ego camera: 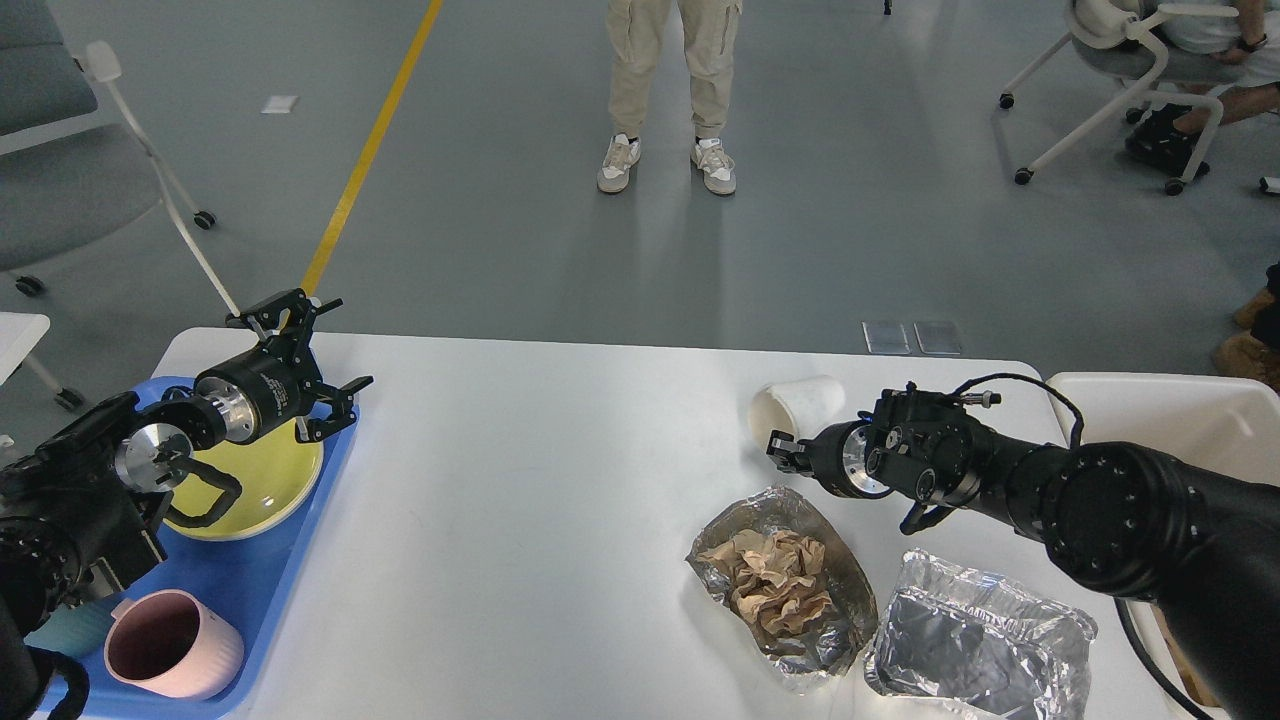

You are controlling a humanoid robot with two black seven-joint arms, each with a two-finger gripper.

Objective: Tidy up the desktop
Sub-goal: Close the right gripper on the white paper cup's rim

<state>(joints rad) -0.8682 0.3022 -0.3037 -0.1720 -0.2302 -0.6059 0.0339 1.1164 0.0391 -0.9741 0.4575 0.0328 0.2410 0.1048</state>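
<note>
Centrally, bare desktop between arms.

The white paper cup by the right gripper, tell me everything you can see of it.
The white paper cup lies tipped on its side on the desktop, open mouth turned toward the left front. It looks plain, unprinted and empty as far as shows. The right gripper sits just in front of it; contact cannot be told.

Blue plastic tray holding a yellow round plate and pink mug, white paper cup on its side, two crumpled foil containers, cream rectangular bin to my right.
</note>
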